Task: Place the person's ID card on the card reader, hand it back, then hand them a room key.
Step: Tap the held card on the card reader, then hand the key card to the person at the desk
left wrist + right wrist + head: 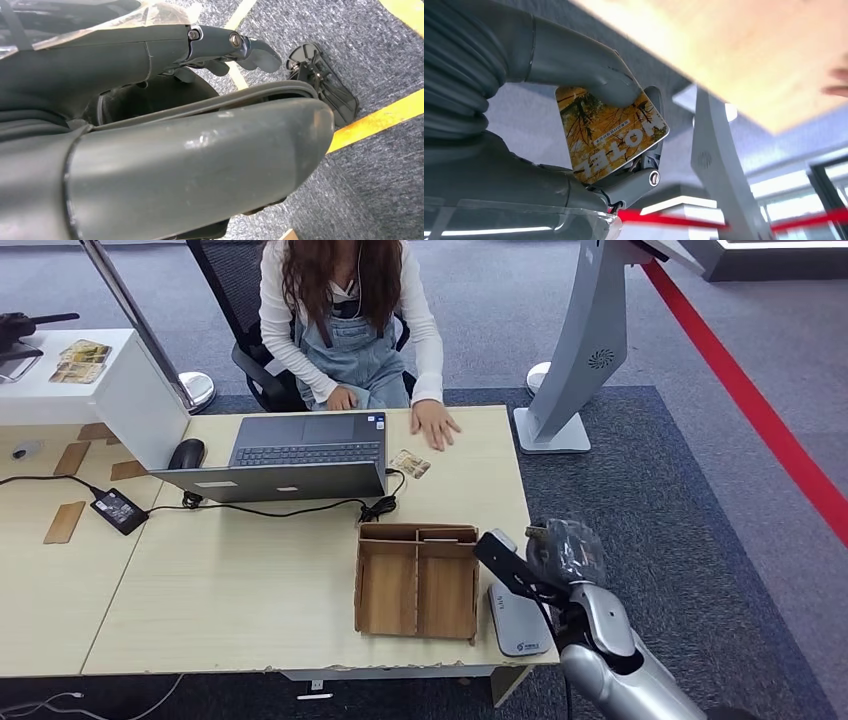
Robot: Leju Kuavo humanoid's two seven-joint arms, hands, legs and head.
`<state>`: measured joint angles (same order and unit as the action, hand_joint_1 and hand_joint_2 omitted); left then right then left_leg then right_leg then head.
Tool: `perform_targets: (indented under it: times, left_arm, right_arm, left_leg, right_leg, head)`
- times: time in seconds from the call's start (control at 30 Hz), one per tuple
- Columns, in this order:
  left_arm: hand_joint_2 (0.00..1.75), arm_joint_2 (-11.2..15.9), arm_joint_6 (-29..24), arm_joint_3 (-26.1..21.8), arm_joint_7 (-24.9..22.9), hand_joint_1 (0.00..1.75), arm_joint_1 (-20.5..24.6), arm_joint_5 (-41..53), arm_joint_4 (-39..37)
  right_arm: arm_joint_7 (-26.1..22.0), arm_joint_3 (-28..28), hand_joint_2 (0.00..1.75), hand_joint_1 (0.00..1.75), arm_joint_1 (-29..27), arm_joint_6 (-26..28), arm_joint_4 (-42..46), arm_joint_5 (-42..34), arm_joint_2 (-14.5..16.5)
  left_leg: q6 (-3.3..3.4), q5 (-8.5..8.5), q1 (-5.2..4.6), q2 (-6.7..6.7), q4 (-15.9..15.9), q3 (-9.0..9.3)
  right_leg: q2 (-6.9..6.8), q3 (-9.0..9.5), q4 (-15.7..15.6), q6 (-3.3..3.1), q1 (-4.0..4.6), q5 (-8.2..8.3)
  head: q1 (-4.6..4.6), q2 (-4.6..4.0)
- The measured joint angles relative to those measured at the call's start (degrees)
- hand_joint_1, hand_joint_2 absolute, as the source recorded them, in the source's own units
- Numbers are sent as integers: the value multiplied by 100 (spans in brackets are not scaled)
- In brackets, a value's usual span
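A yellow room key (611, 132) printed "HOTEL" sits pinched between the thumb and fingers of the robot's right hand (589, 125), raised beside the desk's (250, 590) right edge above the grey card reader (517, 620). The left hand (215, 55) hangs toward the carpet, fingers open and holding nothing.

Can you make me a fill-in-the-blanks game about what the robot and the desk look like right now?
1. The card held in the right hand has the word ____ printed on it.
2. The laptop on the table is ____, not closed.
3. The person's hand rests flat on the ____.
4. The wooden tray sits beside the grey card ____.

Missing words: HOTEL; open; table; reader
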<state>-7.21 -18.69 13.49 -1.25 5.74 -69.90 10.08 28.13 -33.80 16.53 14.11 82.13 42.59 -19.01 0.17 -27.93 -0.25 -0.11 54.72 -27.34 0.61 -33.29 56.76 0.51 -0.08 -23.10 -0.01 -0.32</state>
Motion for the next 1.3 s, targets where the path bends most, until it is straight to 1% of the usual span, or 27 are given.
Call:
perform_targets:
  times: [0.13,0.23,0.33,0.43,0.6,0.7,0.77,0.87,1.1,1.3]
  left_arm:
    - [0,0,-4,0,20,0,-3,58,-1]
    - [0,-1,-26,1,40,0,-3,122,0]
    - [0,-2,-16,6,31,0,1,206,-1]
    - [0,-2,33,25,1,0,8,311,0]
    - [0,-5,113,97,-21,0,14,484,0]
    - [0,-8,169,159,-21,0,21,582,0]
    - [0,-11,202,196,-21,0,21,633,0]
    - [0,-17,232,294,-21,0,33,701,0]
    - [0,-26,304,460,6,0,34,829,0]
    - [0,-30,328,539,56,0,26,847,0]
  right_arm:
    - [73,194,175,175,416,-133,544,458,-182]
    - [27,291,175,175,819,-257,907,643,-239]
    - [-120,278,175,175,1353,-446,1199,717,-208]
    - [-316,194,175,175,1956,-567,1280,654,-40]
    - [-614,-71,175,175,2693,-532,1007,179,442]
    - [-779,-207,175,175,2981,-401,681,-53,701]
    - [-884,-323,175,175,3142,-308,362,-147,908]
    - [-1072,-534,175,175,3513,-142,-352,-298,1288]
    - [-1499,-791,175,175,3946,248,-1861,-722,2136]
    - [-1711,-886,175,175,4112,422,-2798,-1006,2604]
  left_leg:
    - [-1,1,0,1,0,1]
    - [-2,3,-1,3,0,0]
    - [-3,6,0,2,0,-3]
    - [-8,9,1,3,0,-4]
    - [-16,15,10,-2,0,-9]
    - [-17,16,17,-7,0,-11]
    - [-17,16,19,-8,0,-16]
    - [-19,18,20,-4,0,-16]
    - [-17,24,20,-15,0,-18]
    - [-17,24,19,-13,0,-17]
  right_leg:
    - [1,0,0,-3,-2,4]
    - [1,0,1,-4,0,5]
    - [2,-2,2,-5,1,8]
    - [1,-1,3,-6,6,9]
    - [-4,-2,6,-8,8,10]
    - [-8,-1,7,-9,9,10]
    - [-8,-6,8,-11,7,12]
    - [-2,-13,10,-16,8,16]
    - [-14,-16,10,-16,9,16]
    - [-14,-17,10,-16,9,16]
  head:
    - [-1,0]
    - [1,0]
    - [0,0]
    - [1,-1]
    - [1,0]
    - [1,-1]
    - [2,0]
    - [-1,0]
    - [0,0]
    - [1,0]
